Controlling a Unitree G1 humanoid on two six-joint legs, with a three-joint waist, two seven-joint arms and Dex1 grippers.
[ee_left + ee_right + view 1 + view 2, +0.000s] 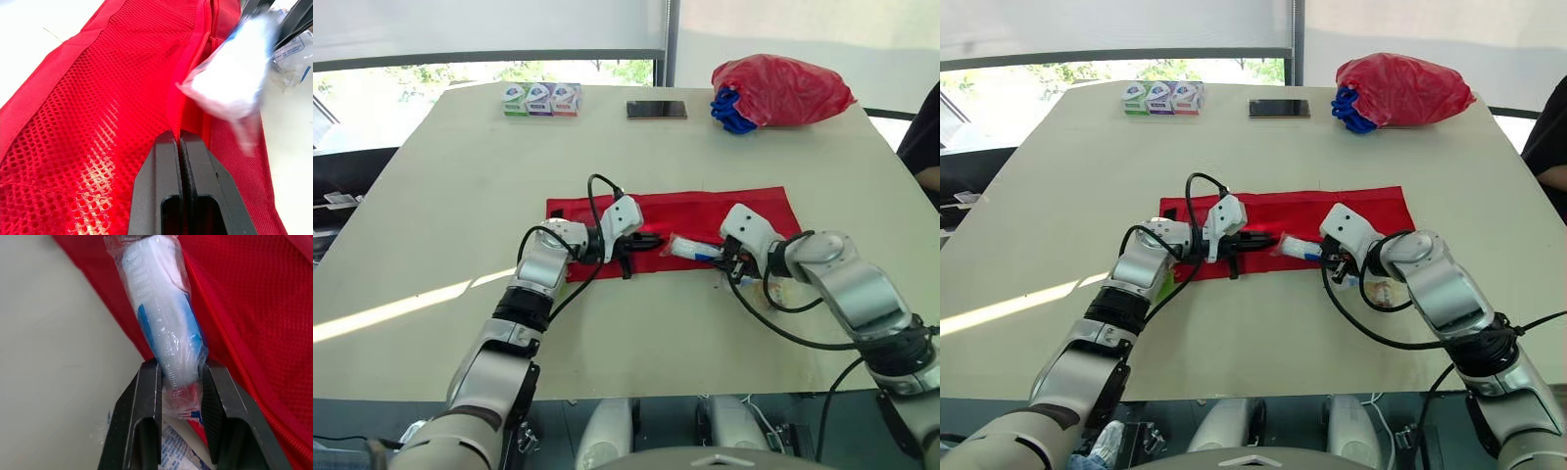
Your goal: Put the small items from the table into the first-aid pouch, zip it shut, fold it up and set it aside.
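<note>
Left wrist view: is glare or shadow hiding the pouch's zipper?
Left wrist view: a bright sheen on the mesh by the left hand, but the zipper of the pouch reads clearly; the wrapped packet is washed out white. Left eye view: a sun streak crosses the table, away from the pouch. Right wrist view: even light, sheen on the wrapped packet.

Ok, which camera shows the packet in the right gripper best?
Right wrist view: the packet sits clamped in the right gripper, its blue-and-white wrap plain against the pouch. Head views show it far off; left wrist view catches its other end.
</note>
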